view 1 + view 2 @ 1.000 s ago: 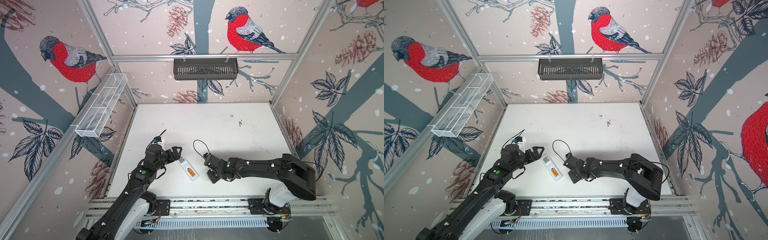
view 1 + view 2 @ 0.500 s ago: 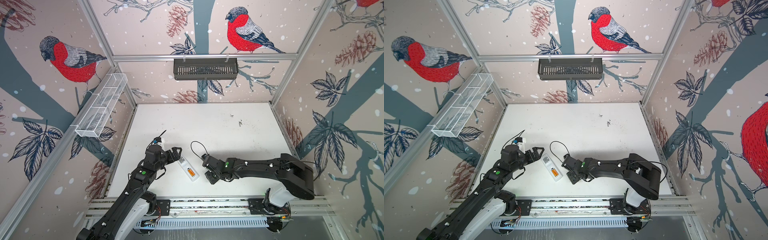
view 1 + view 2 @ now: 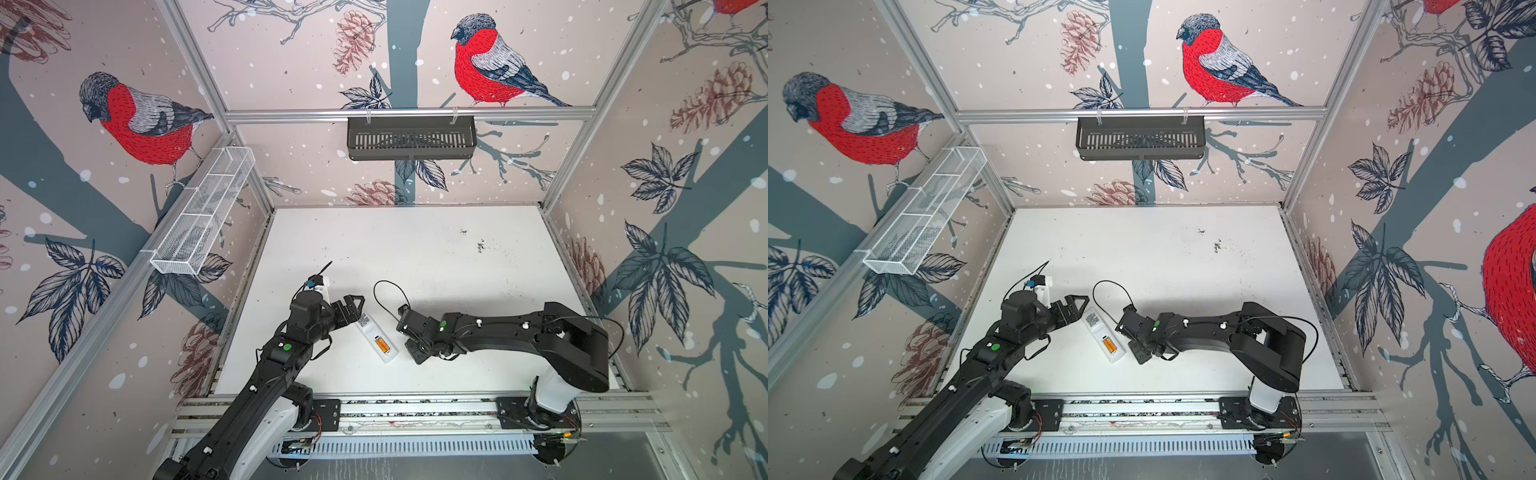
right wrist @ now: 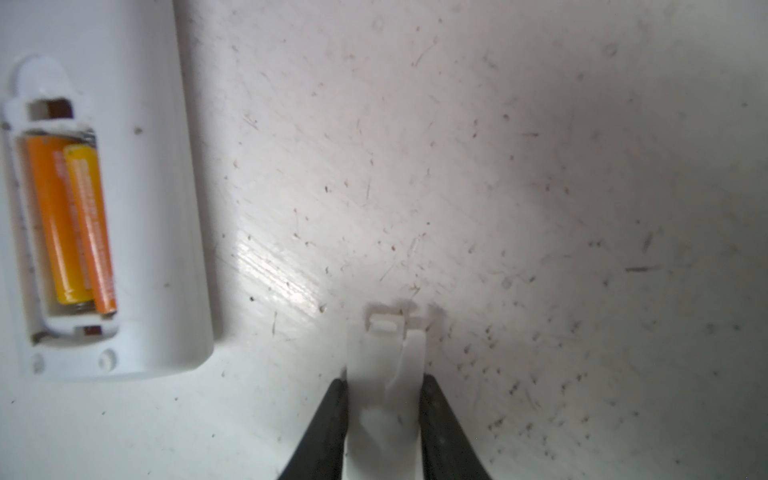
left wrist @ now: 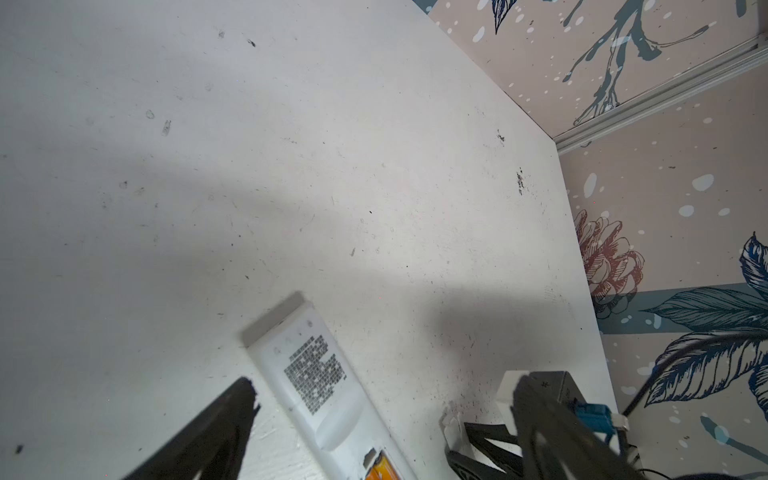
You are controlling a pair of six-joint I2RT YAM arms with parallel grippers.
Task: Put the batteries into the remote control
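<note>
Batteries (image 4: 70,224), two, lie side by side in the open bay of one remote (image 3: 368,329). Left gripper (image 3: 356,309), fingers apart, sits at its label end; right gripper (image 4: 384,384) beside it clamps one cover (image 4: 380,353).

black slotted basket (image 3: 411,137) hangs at the back, white mesh basket (image 3: 203,216) at the side — bird wallpaper (image 3: 141,120) around.

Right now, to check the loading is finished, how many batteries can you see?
2. One battery and a second battery lie side by side in the open back of the remote control. Others may be hidden.
</note>
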